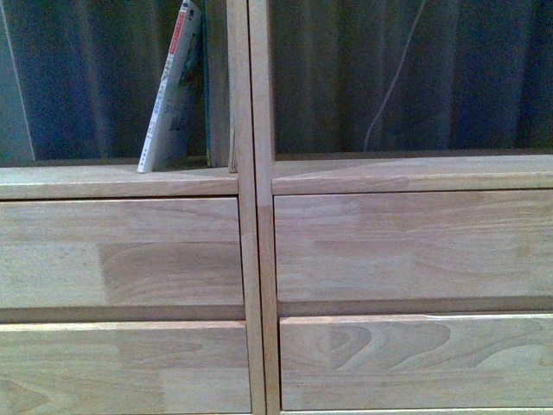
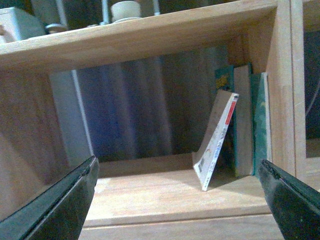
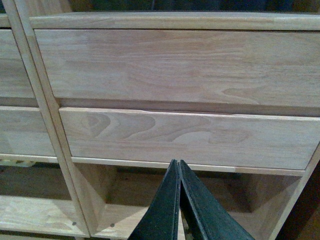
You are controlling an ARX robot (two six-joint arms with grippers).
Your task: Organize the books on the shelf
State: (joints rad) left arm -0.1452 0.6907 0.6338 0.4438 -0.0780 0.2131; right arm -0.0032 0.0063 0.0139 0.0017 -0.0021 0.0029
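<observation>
A whitish-grey book point(image 1: 173, 91) with red spine marks leans to the right against upright books point(image 1: 216, 95) at the right end of the shelf's point(image 1: 121, 181) left compartment. The left wrist view shows the same leaning book point(image 2: 217, 142) and the teal-edged upright books point(image 2: 250, 120) beside the divider. My left gripper point(image 2: 177, 172) is open, its dark fingers point(image 2: 60, 205) wide apart in front of this compartment, holding nothing. My right gripper point(image 3: 177, 165) is shut and empty, pointing at the lower edge of the right column's drawer-like panels point(image 3: 185, 132).
The shelf's central divider point(image 1: 257, 207) splits the two columns. A dark curtain point(image 1: 406, 69) hangs behind the open back, with a thin white cable point(image 1: 393, 82). A cup point(image 2: 126, 10) and a pale box point(image 2: 17, 25) stand on top of the shelf. Open lower compartments point(image 3: 150, 200) show below the panels.
</observation>
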